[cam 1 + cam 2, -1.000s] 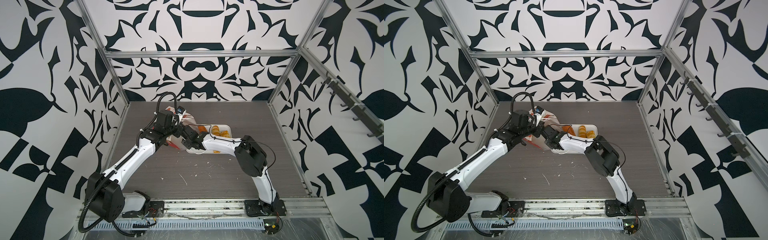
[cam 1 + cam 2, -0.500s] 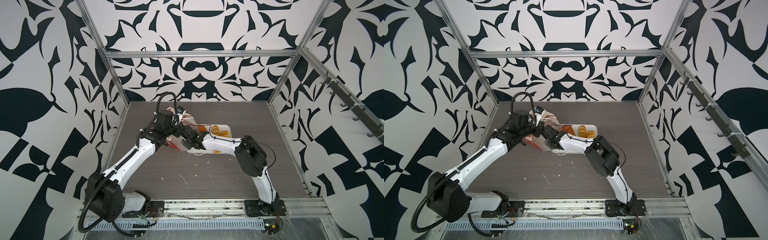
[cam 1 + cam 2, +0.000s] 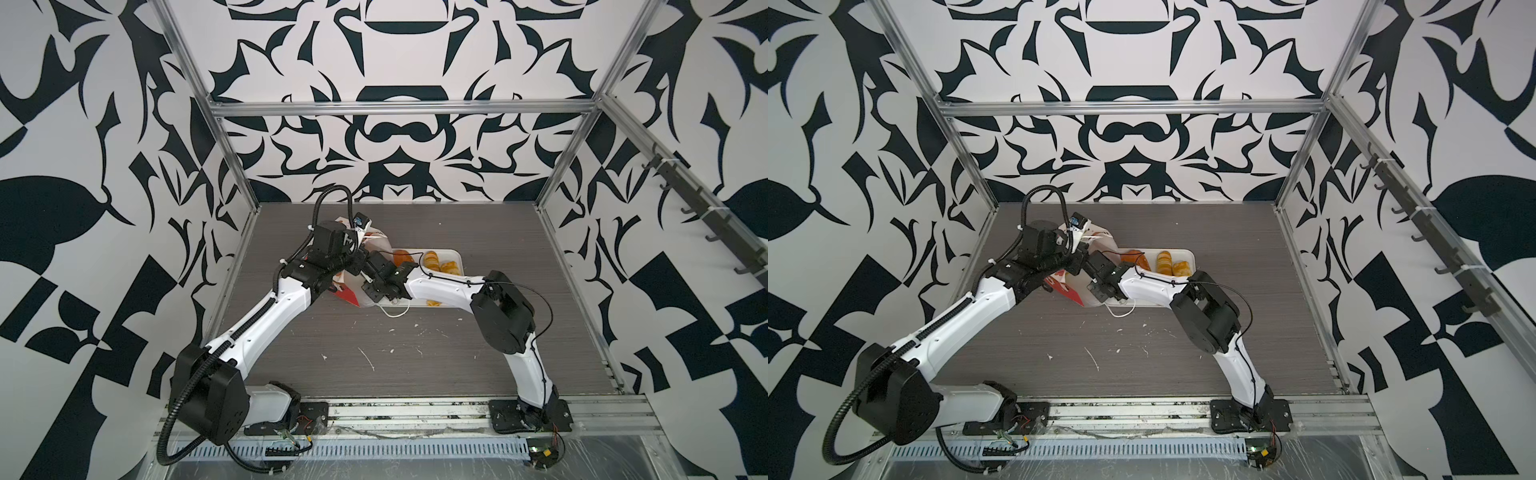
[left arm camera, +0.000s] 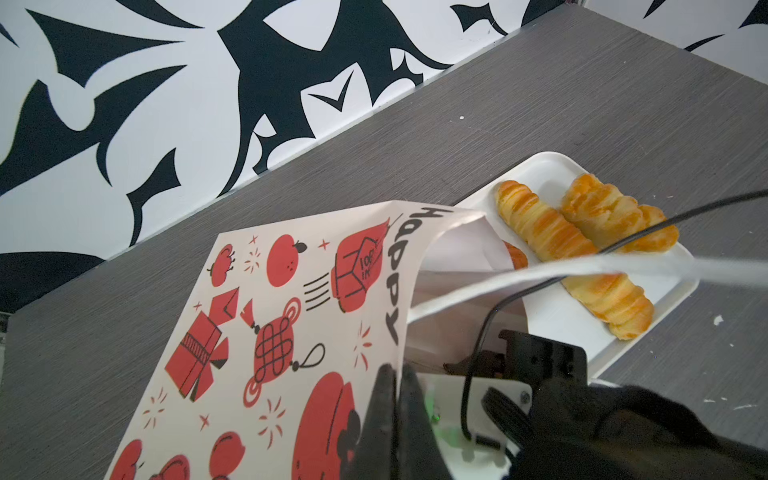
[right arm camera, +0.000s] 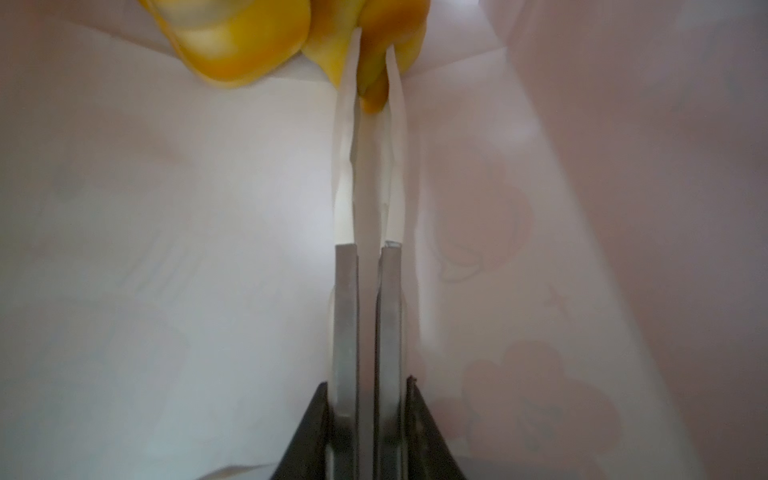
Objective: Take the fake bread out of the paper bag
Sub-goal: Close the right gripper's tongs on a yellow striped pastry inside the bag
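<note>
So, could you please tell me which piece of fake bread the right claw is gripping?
The orange-brown piece deep inside the paper bag, pinched between the right claw tips, unlike the long twisted stick, which lies on the white tray.

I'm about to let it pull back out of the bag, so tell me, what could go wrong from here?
The right gripper pinches only a thin edge of the pastry inside the paper bag, so it may slip free coming out. The left gripper holds just the bag's rim; a hard pull could drag or tear it. The white handle crosses the mouth and might catch the right gripper.
</note>
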`<state>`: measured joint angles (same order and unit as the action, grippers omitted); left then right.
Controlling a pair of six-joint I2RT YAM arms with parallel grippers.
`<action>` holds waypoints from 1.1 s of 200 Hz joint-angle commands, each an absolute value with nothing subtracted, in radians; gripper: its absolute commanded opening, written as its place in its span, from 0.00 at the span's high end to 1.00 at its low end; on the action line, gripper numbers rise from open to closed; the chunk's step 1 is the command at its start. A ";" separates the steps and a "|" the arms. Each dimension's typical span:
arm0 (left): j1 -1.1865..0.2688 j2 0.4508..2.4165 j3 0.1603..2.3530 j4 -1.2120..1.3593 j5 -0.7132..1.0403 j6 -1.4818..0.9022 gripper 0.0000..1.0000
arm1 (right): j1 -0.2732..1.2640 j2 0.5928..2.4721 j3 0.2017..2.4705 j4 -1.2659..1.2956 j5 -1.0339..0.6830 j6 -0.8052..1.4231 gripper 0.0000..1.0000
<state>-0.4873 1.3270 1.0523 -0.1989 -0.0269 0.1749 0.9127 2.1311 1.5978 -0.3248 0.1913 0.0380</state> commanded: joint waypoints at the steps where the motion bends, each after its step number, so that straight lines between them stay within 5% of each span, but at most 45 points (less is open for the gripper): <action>1: -0.528 1.334 1.006 -0.227 0.017 0.196 1.00 | 0.930 2.023 1.644 -0.282 0.128 0.088 0.82; 220: -0.577 1.301 0.939 -0.262 -0.039 0.212 1.00 | 0.864 1.900 1.601 -0.316 -0.107 0.426 0.85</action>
<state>-0.5224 1.2892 1.0023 -0.1169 -0.1177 0.1551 0.8791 2.0399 1.5898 -0.4595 -0.0257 0.3645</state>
